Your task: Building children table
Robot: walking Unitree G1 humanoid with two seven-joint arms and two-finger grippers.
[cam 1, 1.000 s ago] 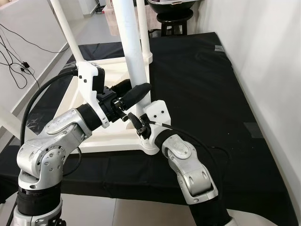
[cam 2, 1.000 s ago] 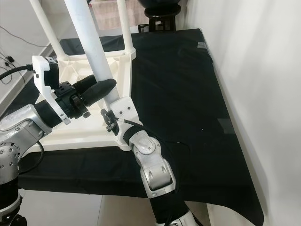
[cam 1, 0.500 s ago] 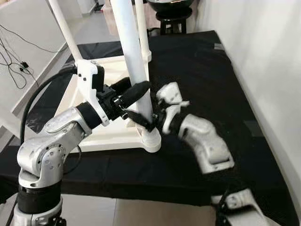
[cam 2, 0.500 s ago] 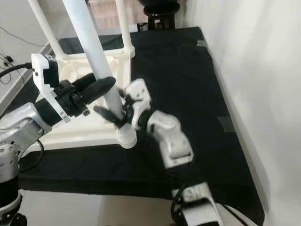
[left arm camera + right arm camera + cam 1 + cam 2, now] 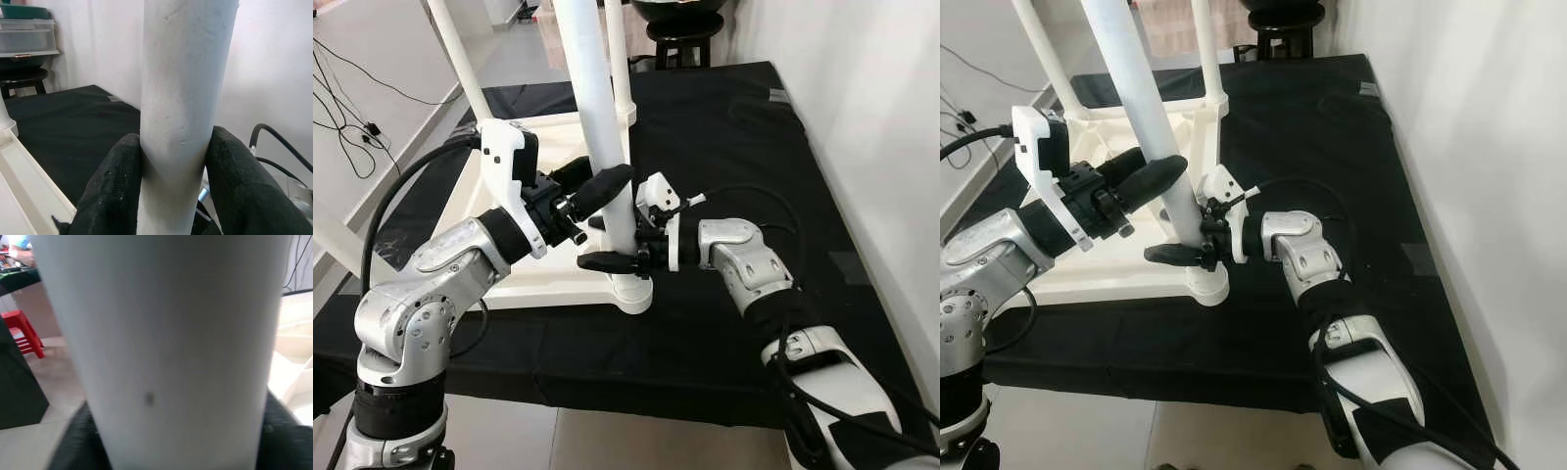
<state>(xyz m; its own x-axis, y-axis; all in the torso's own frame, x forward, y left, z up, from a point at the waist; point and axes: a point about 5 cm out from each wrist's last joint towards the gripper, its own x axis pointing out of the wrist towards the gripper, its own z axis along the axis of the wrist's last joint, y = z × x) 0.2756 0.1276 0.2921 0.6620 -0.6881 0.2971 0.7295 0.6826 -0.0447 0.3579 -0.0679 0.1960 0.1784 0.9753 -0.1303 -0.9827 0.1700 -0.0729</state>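
Note:
The white children's table (image 5: 543,286) lies upside down on a black cloth (image 5: 724,127), legs pointing up. My left gripper (image 5: 599,186) is shut on the nearest leg (image 5: 592,98) about a third of the way up; in the left wrist view its black fingers (image 5: 115,188) press both sides of the white tube (image 5: 183,98). My right gripper (image 5: 612,245) comes in from the right, lower on the same leg just above its foot socket (image 5: 631,294). One finger lies in front of the leg, the other behind. The leg (image 5: 166,347) sits tight between those fingers.
Two more white legs (image 5: 460,59) (image 5: 617,59) rise at the far corners. A dark stool (image 5: 680,29) stands beyond the cloth. A white wall (image 5: 871,117) runs along the right. Cables (image 5: 342,108) hang against the wall at left. The cloth's right half lies bare.
My right arm has swung up from below the table corner and round to the right, and its gripper now clasps the leg's lower part. The left gripper kept its hold.

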